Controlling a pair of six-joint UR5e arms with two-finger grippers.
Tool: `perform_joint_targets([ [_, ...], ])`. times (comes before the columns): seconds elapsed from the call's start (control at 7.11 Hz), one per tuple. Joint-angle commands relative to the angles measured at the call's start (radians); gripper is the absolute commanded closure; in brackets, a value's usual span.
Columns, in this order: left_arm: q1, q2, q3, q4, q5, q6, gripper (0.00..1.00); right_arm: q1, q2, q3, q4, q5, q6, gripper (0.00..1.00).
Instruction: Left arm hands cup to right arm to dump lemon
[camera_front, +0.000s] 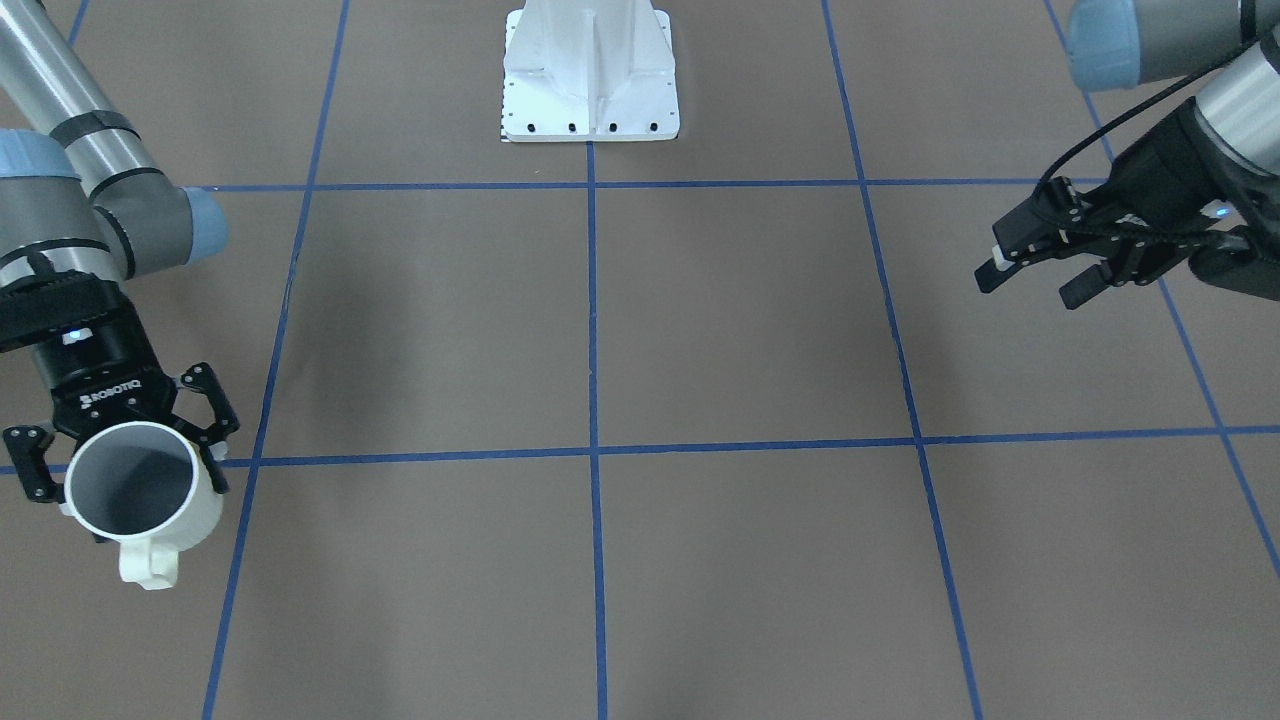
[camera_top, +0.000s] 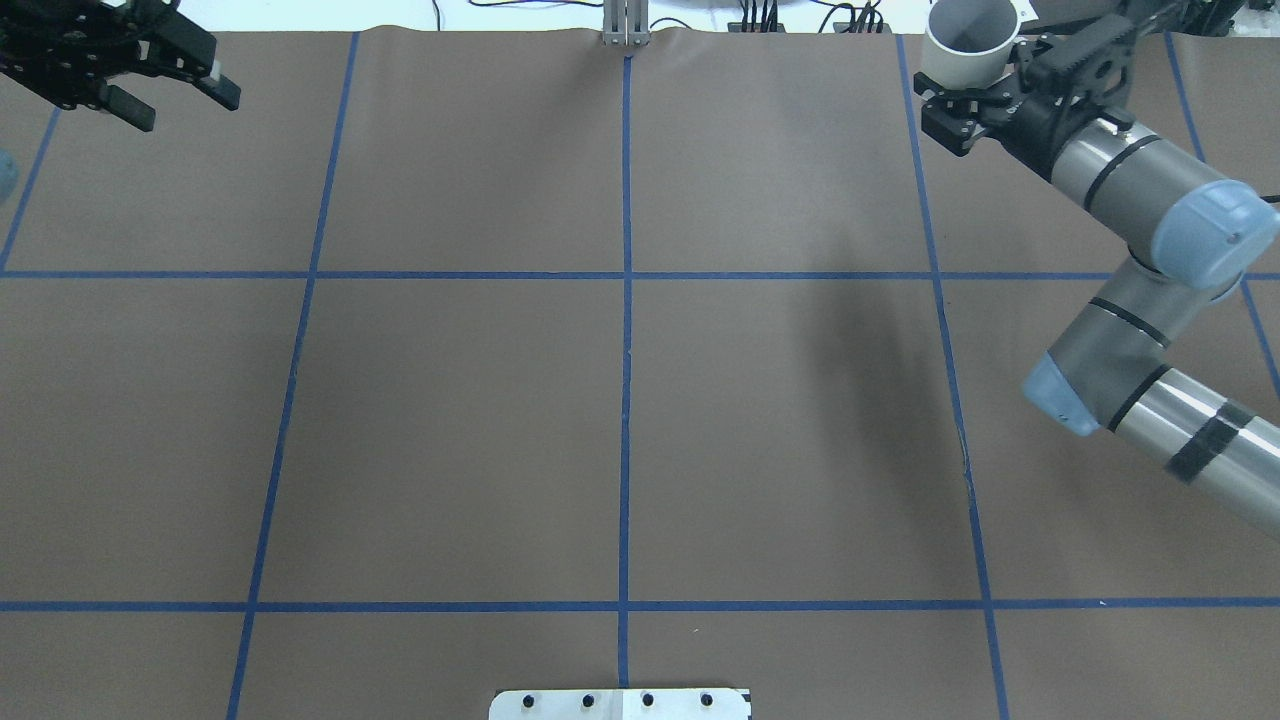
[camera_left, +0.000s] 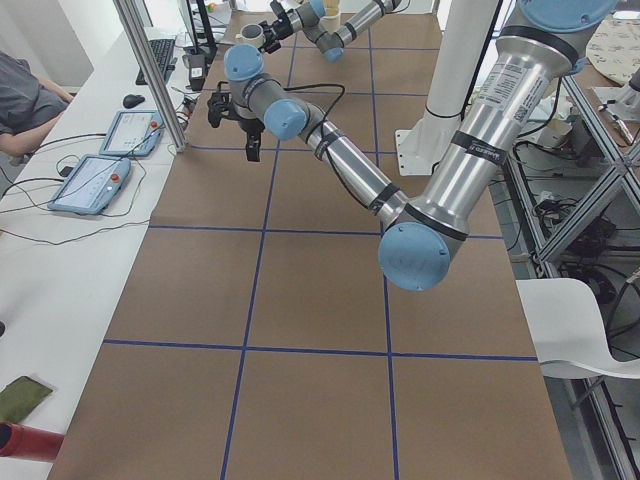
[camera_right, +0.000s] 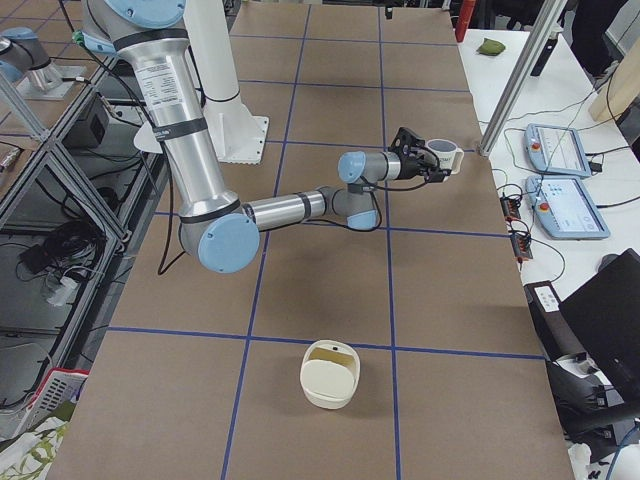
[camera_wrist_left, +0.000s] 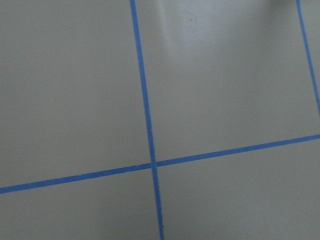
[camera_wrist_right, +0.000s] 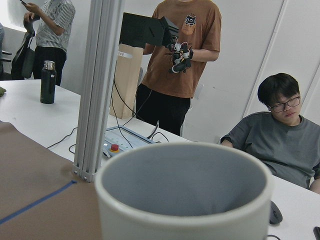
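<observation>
The white cup (camera_front: 150, 500), grey inside, is clamped in the right gripper (camera_front: 125, 465), handle outward. The left gripper (camera_front: 1033, 285) hangs jaws apart; a cream tub (camera_right: 330, 375) sits well away.

The right arm (camera_top: 1190, 440) enters the overhead view at 4 o'clock, folds at the elbow and runs its wrist up to about 1 o'clock over the bench (camera_top: 450, 430). The right end effector (camera_front: 125, 462) lies roughly level, its fingers clamped on either side of the cup (camera_front: 195, 520), which it holds mouth up. The left arm (camera_left: 350, 175) stretches far out to about 10 o'clock. There the left end effector (camera_front: 1032, 285) hangs with its fingers spread and nothing between them.
</observation>
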Motion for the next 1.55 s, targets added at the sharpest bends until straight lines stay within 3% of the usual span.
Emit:
perform_joint_targets([
  [0.0, 0.057, -0.125, 0.028, 0.001, 0.012, -0.246, 0.00, -0.110, 0.112, 0.003, -0.164, -0.150, -0.041, 0.81],
  [0.42, 0.117, -0.204, 0.074, -0.012, 0.035, -0.383, 0.00, -0.214, 0.253, 0.000, -0.364, -0.332, -0.074, 0.78],
  [0.56, 0.163, -0.239, 0.106, -0.049, 0.111, -0.466, 0.00, -0.248, 0.290, 0.000, -0.410, -0.389, -0.074, 0.77],
  [0.7, 0.207, -0.295, 0.176, -0.118, 0.166, -0.536, 0.00, -0.268, 0.313, 0.000, -0.441, -0.417, -0.072, 0.77],
  [0.98, 0.225, -0.342, 0.306, -0.282, 0.181, -0.620, 0.00, -0.317, 0.339, -0.006, -0.444, -0.481, -0.072, 0.77],
  [1.41, 0.231, -0.360, 0.330, -0.306, 0.205, -0.661, 0.00, -0.350, 0.357, 0.000, -0.511, -0.504, -0.075, 0.71],
])
